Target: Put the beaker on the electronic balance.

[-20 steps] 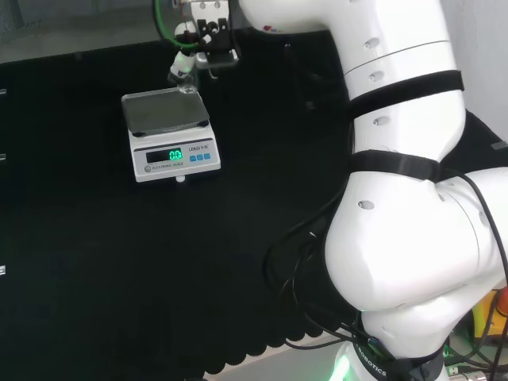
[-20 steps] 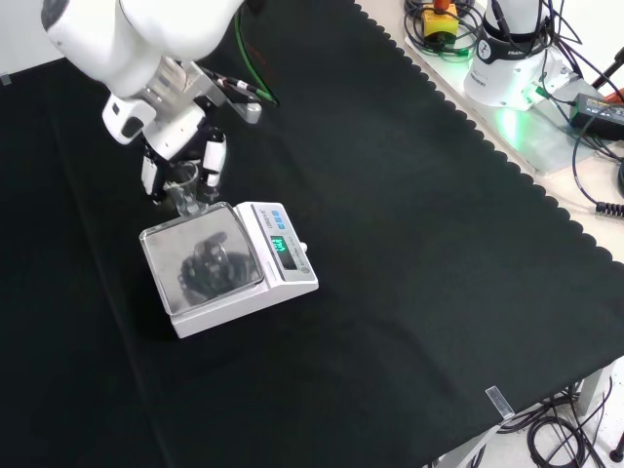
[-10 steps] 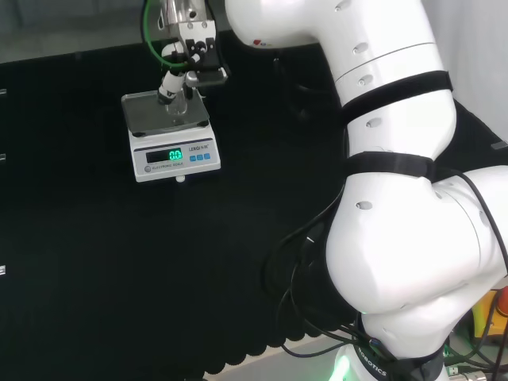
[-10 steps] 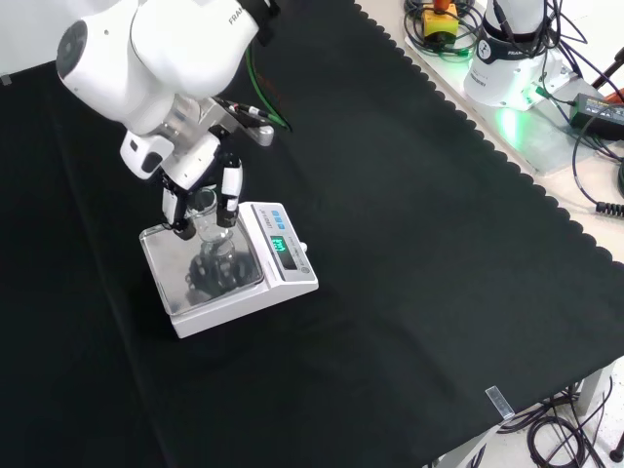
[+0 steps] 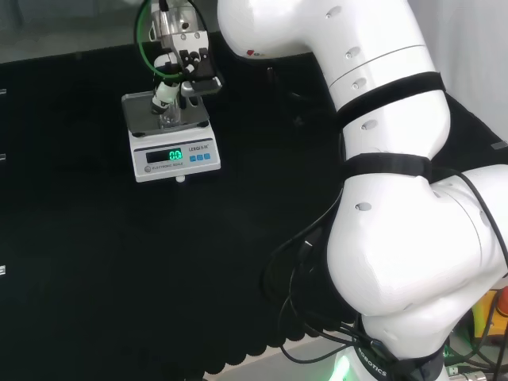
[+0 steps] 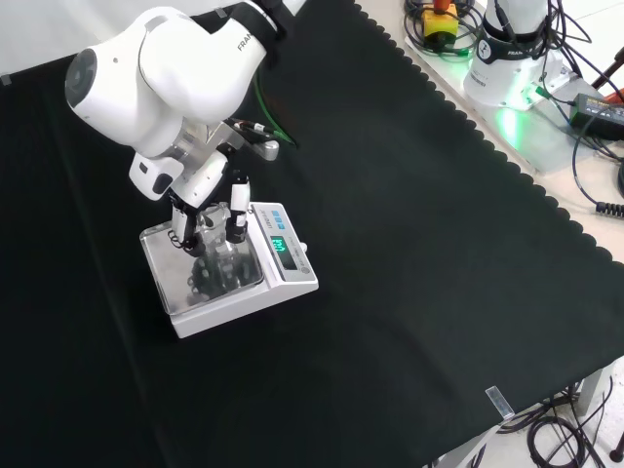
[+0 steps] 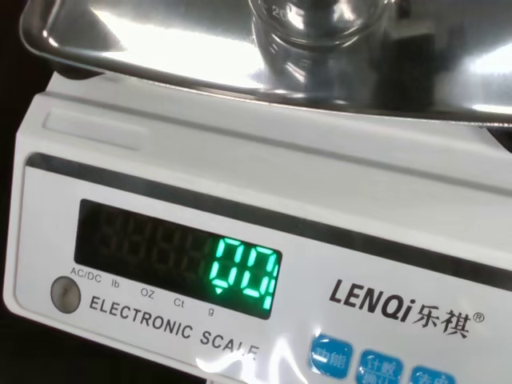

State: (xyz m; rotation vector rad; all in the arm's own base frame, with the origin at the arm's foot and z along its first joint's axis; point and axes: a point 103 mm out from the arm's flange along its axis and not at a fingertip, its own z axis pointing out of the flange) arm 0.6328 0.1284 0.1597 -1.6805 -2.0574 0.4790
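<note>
A small clear glass beaker (image 5: pixel 170 116) (image 6: pixel 216 246) (image 7: pixel 320 36) hangs upright just over the steel pan of the white electronic balance (image 5: pixel 171 156) (image 6: pixel 283 283) (image 7: pixel 240 208). My hand (image 5: pixel 176 67) (image 6: pixel 200 200) is shut on the beaker, its fingers curled round the glass from above. In the wrist view the beaker's base sits close over the shiny pan; whether it touches I cannot tell. The balance's green display is lit on its front panel, facing the arm's base.
Black cloth covers the bench (image 6: pixel 409 244) all round the balance. The arm's big white links (image 5: pixel 397 198) fill the head view's right. Cables and a power box (image 6: pixel 517 58) lie beyond the cloth's scalloped edge at the front view's upper right.
The hand has carried the beaker from beside the balance's far edge to over the middle of the pan and lower toward it. The balance has stayed put.
</note>
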